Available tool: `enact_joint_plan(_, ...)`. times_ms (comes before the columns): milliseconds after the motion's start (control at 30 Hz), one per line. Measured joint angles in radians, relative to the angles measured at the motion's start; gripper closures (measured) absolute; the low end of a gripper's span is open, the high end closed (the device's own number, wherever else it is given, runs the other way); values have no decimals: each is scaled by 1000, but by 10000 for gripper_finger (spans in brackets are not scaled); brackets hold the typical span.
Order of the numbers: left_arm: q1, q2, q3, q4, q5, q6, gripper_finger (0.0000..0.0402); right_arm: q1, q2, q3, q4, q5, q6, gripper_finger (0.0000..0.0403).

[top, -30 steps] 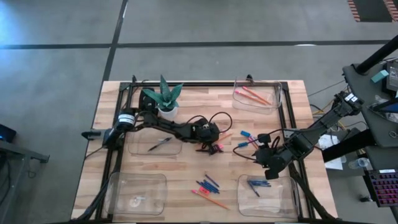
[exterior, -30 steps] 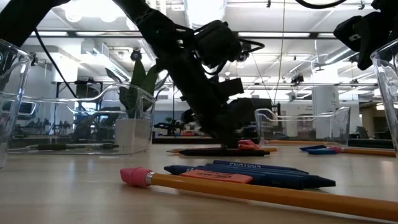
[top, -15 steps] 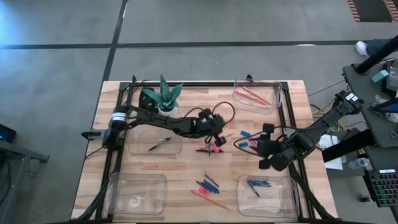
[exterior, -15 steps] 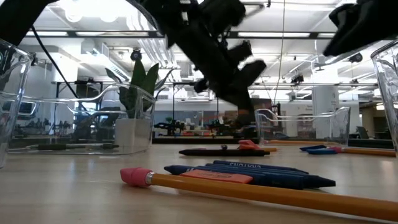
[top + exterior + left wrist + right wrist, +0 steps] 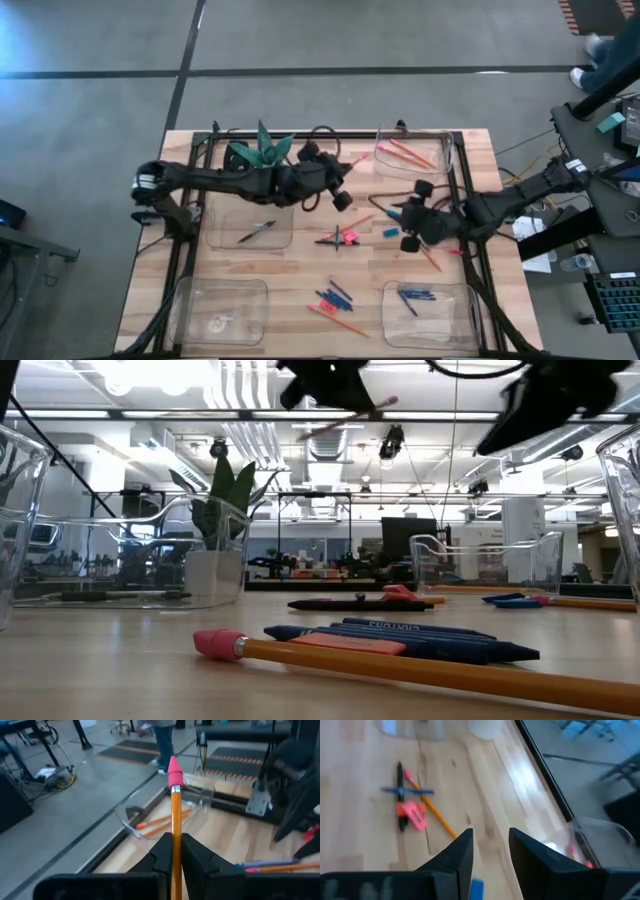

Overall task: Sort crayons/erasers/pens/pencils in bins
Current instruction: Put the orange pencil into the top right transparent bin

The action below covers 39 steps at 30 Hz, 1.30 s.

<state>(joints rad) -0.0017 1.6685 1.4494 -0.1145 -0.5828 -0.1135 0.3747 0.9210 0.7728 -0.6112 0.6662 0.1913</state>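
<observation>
Pencils: I see one orange pencil with a pink eraser tip pinched in my left tool, sticking out forward from between the fingers.
Left tool: pressed together on that pencil, raised above the surface near the far edge, just beside the plant pot and short of the far right bin.
Pencils already binned: orange and red sticks lie in the far right bin; the left wrist view shows them beyond the held pencil's tip.
Right tool: spread apart and holding nothing that I can see, hanging over the surface right of centre.
Under the right tool: a loose orange pencil, a black pen crossing a short blue stick, and a pink-orange eraser, all ahead of the fingers and well apart from them.
Writing: a blue crayon in the low view carries printed lettering, seen upside down; I read it as "CRAYONS" but cannot be sure.
Near heap: blue crayons, an orange eraser on top, and a long pencil with a pink tip lying in front.
Other bins: near left bin, near right bin with blue sticks, middle left bin with a dark pen.
</observation>
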Motion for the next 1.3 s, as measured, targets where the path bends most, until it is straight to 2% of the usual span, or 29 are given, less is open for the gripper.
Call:
enact_joint_plan(133, -10, -37, -13, 6, 0, 0, 391, -138, -3, -2, 193, -253, -171, 290)
enact_joint_plan(300, -43, -51, -58, 9, 0, -40, 391, -282, -3, -3, 427, -555, -295, 300)
enact_joint_plan(400, -82, -65, -106, 105, -1, -43, 391, -340, -3, -9, 520, -715, -345, 307)
enact_joint_plan(467, -111, -75, -148, 232, -18, -3, 391, -363, -3, -21, 554, -831, -399, 312)
enact_joint_plan(533, -142, -98, -202, 353, -48, 47, 391, -374, -3, -45, 594, -903, -443, 317)
enact_joint_plan(600, -173, -107, -266, 567, -51, 118, 391, -376, -1, -80, 674, -910, -462, 322)
enact_joint_plan(733, -227, -89, -410, 997, -28, 274, 391, -376, -1, -164, 938, -910, -464, 329)
enact_joint_plan(900, -243, -14, -531, 1355, 76, 322, 391, -375, 0, -241, 1181, -909, -362, 332)
enact_joint_plan(1067, -241, 99, -514, 1531, 109, 405, 391, -373, 50, -262, 1286, -899, -233, 332)
enact_joint_plan(1300, -240, 175, -439, 1560, 111, 462, 391, -373, 153, -225, 1289, -891, -183, 322)
